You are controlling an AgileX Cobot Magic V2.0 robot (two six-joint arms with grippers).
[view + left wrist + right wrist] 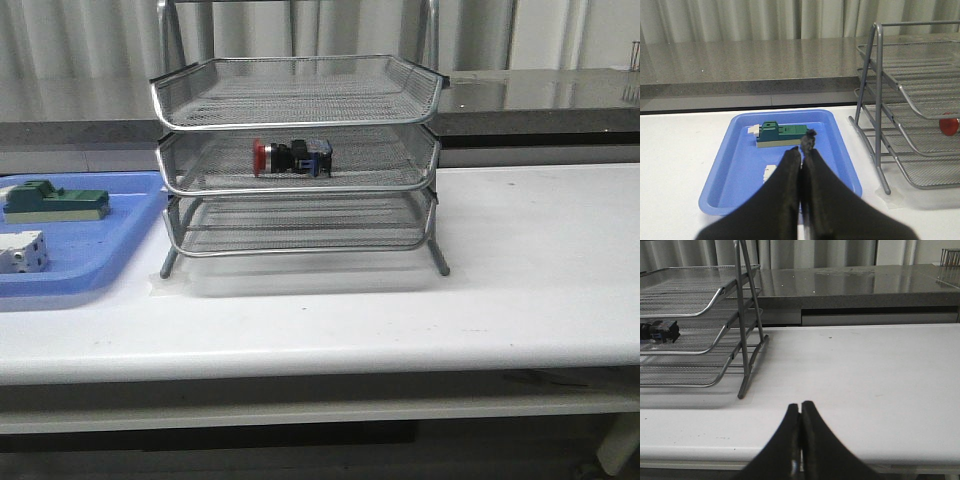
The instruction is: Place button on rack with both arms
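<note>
The button (291, 157), with red cap, black body and blue back block, lies on its side on the middle tier of the silver wire rack (298, 118). Its red cap shows in the left wrist view (949, 124) and its blue back in the right wrist view (660, 330). Neither arm shows in the front view. My left gripper (801, 150) is shut and empty, above the blue tray (735, 170), left of the rack (910, 105). My right gripper (800, 405) is shut and empty, over the white table right of the rack (700, 300).
The blue tray (95, 265) at the left holds a green block (55, 202) and a white block (22, 251); both also show in the left wrist view, green block (782, 135), white block (770, 172). A grey counter (540, 95) runs behind the white table (520, 270).
</note>
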